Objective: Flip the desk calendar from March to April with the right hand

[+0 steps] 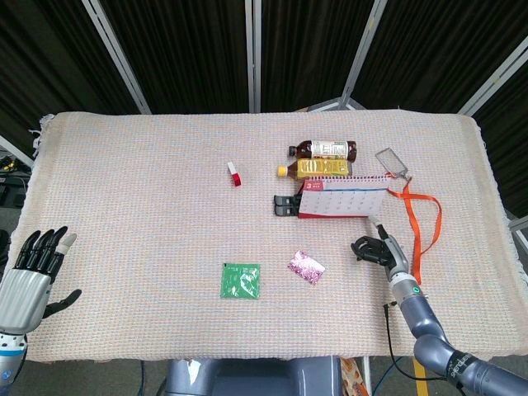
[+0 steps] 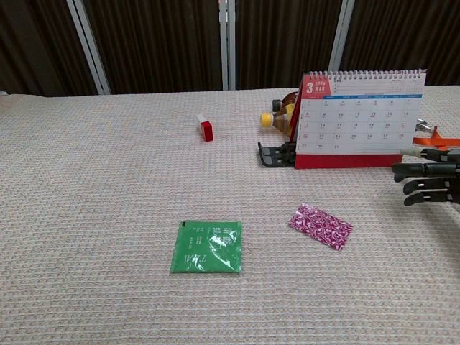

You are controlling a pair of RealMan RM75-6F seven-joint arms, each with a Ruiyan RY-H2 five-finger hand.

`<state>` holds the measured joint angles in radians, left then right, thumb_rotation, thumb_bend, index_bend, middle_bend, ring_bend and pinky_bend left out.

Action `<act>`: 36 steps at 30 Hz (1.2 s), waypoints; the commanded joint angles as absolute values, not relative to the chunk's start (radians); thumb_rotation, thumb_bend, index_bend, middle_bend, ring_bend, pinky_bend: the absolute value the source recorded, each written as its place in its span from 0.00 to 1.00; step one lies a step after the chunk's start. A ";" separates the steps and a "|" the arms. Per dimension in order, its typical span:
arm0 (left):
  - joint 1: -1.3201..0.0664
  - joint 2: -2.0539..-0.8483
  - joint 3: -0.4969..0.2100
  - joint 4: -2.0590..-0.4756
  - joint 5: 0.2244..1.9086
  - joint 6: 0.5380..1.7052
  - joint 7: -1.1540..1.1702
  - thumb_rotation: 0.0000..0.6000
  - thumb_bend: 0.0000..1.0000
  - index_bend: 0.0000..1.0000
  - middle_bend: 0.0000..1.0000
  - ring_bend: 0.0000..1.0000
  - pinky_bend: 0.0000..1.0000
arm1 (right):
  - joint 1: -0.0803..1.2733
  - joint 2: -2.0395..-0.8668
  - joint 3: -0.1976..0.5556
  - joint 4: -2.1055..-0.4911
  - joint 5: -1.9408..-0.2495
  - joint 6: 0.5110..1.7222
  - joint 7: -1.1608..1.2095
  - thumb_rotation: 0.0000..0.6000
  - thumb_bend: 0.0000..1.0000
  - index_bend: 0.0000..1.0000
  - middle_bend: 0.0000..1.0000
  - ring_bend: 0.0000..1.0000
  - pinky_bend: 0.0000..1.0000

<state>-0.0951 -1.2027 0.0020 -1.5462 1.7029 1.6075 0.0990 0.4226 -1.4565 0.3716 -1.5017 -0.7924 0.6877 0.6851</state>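
White pages bound by a wire spiral along the top mark the desk calendar (image 2: 357, 118), which stands upright on its red base toward the right rear of the woven table cover (image 1: 148, 206), its March sheet facing the robot, with two bottles (image 1: 323, 159) lying just behind it and a black clip-like object (image 2: 277, 154) at its left foot. The right hand (image 2: 425, 180) hovers low over the cloth just beside the calendar's lower right corner, fingers (image 2: 413, 167) stretched out roughly level and pointing left, apart and holding nothing. The step in hand looks like the approach, so the page is not yet touched. To do it well, the hand probably needs to rise toward the lower edge of the March sheet, slip a fingertip under that one sheet alone, then lift it up and over the spiral so it falls behind; catching several sheets would skip past April. The stand seems light, so a push on its face could slide or tip it back onto the bottles; a gentle upward peel is safer than a forward shove. The orange lanyard (image 1: 422, 227) lies close on the right and could snag the wrist. The left hand (image 1: 35, 268) rests at the near left edge, well apart, fingers loosely spread and empty
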 commanded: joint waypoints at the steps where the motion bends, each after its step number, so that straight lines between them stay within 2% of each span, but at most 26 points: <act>1: -0.095 -1.202 0.002 -1.546 1.703 1.607 0.097 1.00 0.07 0.00 0.00 0.00 0.00 | 0.428 -1.468 0.378 -1.486 -0.783 0.682 0.684 1.00 0.27 0.03 0.58 0.60 0.54; 12: -0.097 -1.199 0.006 -1.548 1.707 1.604 0.094 1.00 0.07 0.00 0.00 0.00 0.00 | 0.473 -1.530 0.413 -1.399 -0.766 0.655 0.679 1.00 0.29 0.03 0.58 0.60 0.53; 23: -0.101 -1.195 0.011 -1.546 1.717 1.599 0.080 1.00 0.07 0.00 0.00 0.00 0.00 | 0.524 -1.592 0.450 -1.382 -0.785 0.627 0.677 1.00 0.30 0.06 0.58 0.60 0.53; 30: -0.102 -1.192 0.011 -1.544 1.719 1.603 0.068 1.00 0.07 0.00 0.00 0.00 0.00 | 0.535 -1.604 0.458 -1.419 -0.795 0.639 0.664 1.00 0.31 0.08 0.58 0.60 0.53; 36: -0.100 -1.186 0.012 -1.547 1.720 1.608 0.059 1.00 0.07 0.00 0.00 0.00 0.00 | 0.543 -1.570 0.485 -1.520 -0.808 0.669 0.634 1.00 0.31 0.11 0.58 0.60 0.53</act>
